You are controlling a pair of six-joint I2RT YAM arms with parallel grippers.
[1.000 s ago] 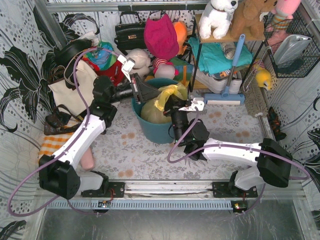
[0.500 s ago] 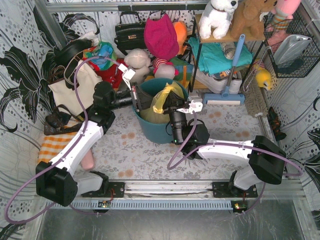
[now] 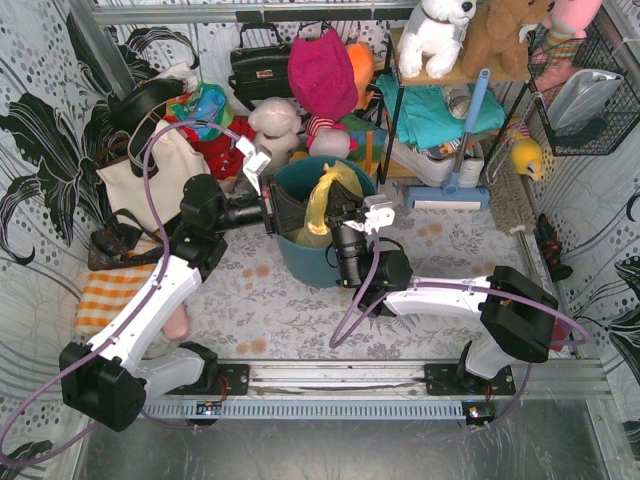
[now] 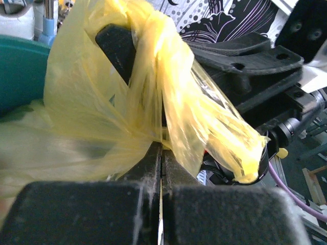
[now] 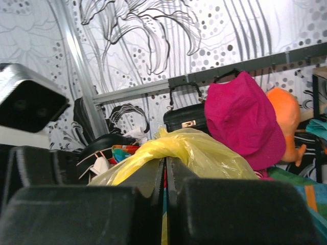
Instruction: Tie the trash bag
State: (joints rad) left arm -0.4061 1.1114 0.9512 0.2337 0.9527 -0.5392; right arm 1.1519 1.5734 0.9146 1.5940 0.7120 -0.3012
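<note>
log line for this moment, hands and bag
left hand: shut on trash bag flap | right hand: shut on trash bag flap | bag: in teal bin, flaps up | knot: cannot tell

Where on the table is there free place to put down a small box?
Free: the cloth before the bin, between left arm, right arm and rail; also right of the bin, between mop and right arm. Crowded: back and left, with tote, bags, toys.

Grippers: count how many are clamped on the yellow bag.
2. The left gripper pinches the bag from the left side of the bin. The right gripper pinches its plastic from the near right. Both show plainly in their wrist views.
</note>
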